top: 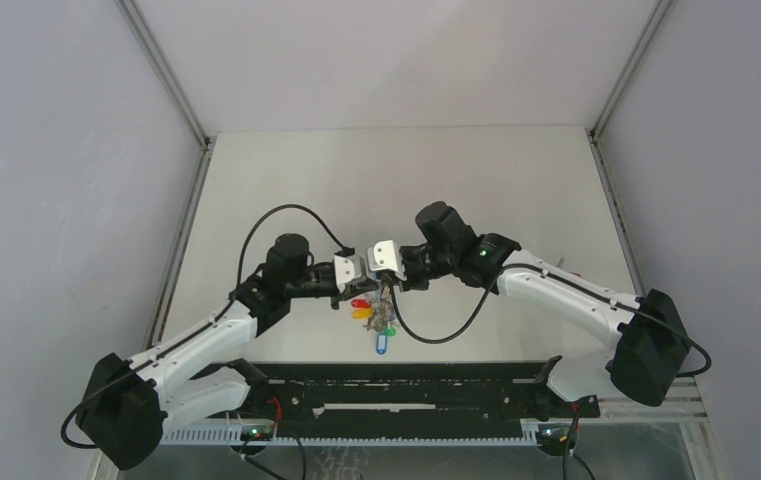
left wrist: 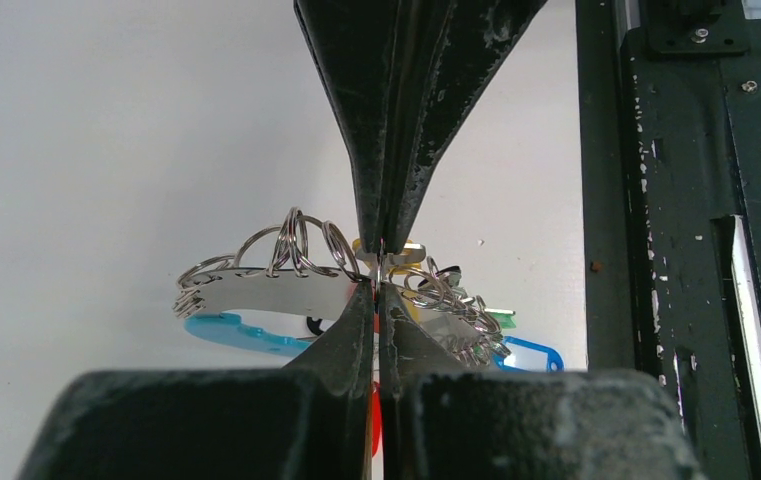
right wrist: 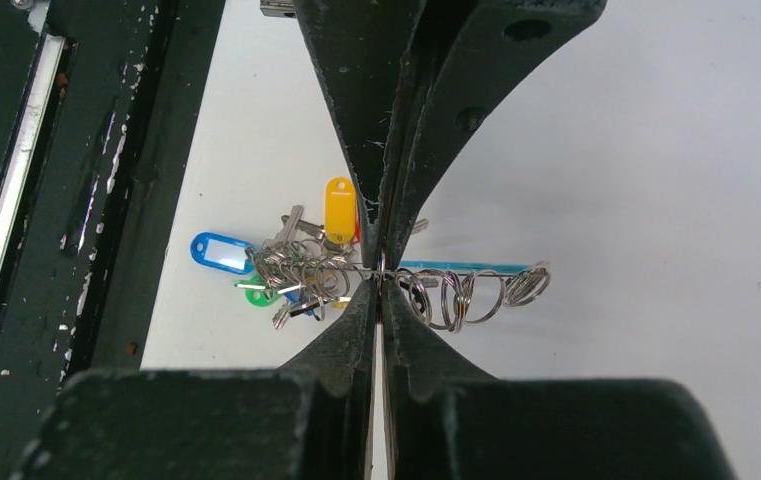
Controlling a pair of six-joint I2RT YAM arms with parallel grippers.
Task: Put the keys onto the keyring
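Both sets of jaws pressed together: left gripper (left wrist: 380, 270) and right gripper (right wrist: 380, 270) meet tip to tip, each pinching the keyring (left wrist: 266, 290) from opposite sides, over mid table (top: 286, 180). Keys (top: 361, 308) with red and yellow tags bunch just nearside of the pinch, blue tag (top: 381, 345) nearest the bases; can't tell if they're threaded on

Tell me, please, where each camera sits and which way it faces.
Top external: fixed above and behind, looking down at the table; both arms show, left tool and right tool meeting at the keyring.
Left wrist: on the left arm, looking down past its shut fingers at the keyring's silver band.
Right wrist: on the right arm, looking down past its shut fingers at the tagged keys.
Shared: both wrist views show the blue tag.
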